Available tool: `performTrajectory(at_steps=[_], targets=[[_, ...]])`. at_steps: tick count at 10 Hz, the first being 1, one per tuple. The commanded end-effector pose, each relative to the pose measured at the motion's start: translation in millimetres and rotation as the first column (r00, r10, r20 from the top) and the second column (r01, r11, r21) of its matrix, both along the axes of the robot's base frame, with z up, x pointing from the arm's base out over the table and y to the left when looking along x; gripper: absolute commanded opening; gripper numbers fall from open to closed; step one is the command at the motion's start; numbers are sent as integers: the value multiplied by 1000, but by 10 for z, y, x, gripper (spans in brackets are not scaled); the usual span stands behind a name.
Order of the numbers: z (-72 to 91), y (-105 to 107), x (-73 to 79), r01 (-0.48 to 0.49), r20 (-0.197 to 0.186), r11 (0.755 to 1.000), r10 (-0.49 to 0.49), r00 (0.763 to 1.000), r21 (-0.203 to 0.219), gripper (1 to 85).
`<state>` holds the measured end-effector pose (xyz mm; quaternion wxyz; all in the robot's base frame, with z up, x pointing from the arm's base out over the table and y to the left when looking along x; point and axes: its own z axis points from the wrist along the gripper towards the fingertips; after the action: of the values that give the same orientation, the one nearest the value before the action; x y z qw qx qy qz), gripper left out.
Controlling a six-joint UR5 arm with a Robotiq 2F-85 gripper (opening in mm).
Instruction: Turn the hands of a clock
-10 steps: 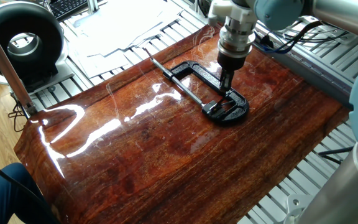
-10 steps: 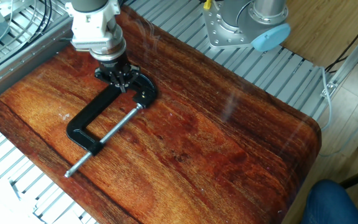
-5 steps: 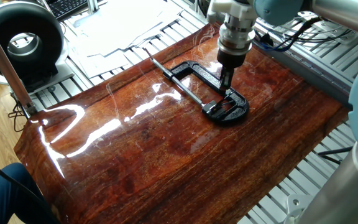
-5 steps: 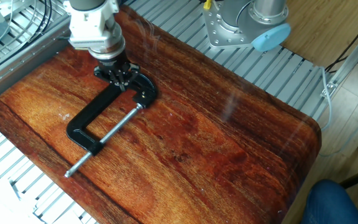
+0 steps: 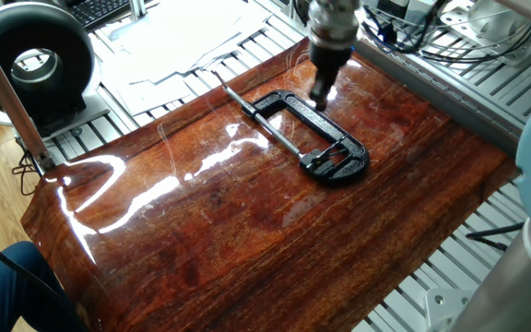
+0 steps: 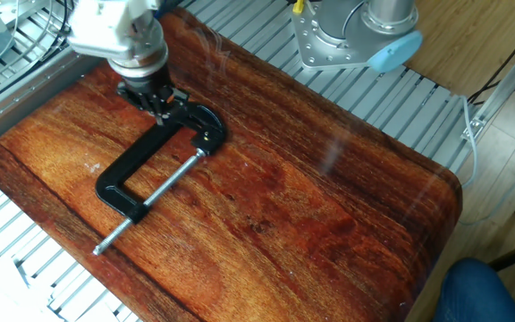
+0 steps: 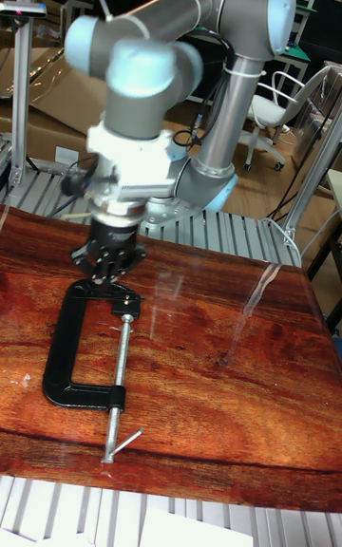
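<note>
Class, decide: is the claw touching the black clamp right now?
No. In two views the claw overlaps the clamp by its fixed end, but it is raised clear of it.

Glossy wooden table [image 5: 247, 231] (black C-clamp [image 5: 313, 138])

No words, numbers or signs can be read anywhere. Papers [image 5: 178, 37] near table's far edge too blurry to read.

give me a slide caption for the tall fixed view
UR5 gripper poised above the jaw end of a black C-clamp lying on the glossy wooden table.
</note>
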<state>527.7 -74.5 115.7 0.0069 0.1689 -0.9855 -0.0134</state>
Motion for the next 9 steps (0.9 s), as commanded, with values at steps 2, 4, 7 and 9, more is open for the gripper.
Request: performTrajectory(at_steps=[2, 4, 7, 9], targets=[[626, 902, 422, 314, 0, 948, -314, 949, 53, 10], [670, 1376, 561, 363, 4, 930, -364, 932, 59, 10], [584, 1453, 598, 354, 29, 935, -355, 934, 25, 10], [563, 1440, 622, 331, 32, 943, -332, 943, 23, 10]])
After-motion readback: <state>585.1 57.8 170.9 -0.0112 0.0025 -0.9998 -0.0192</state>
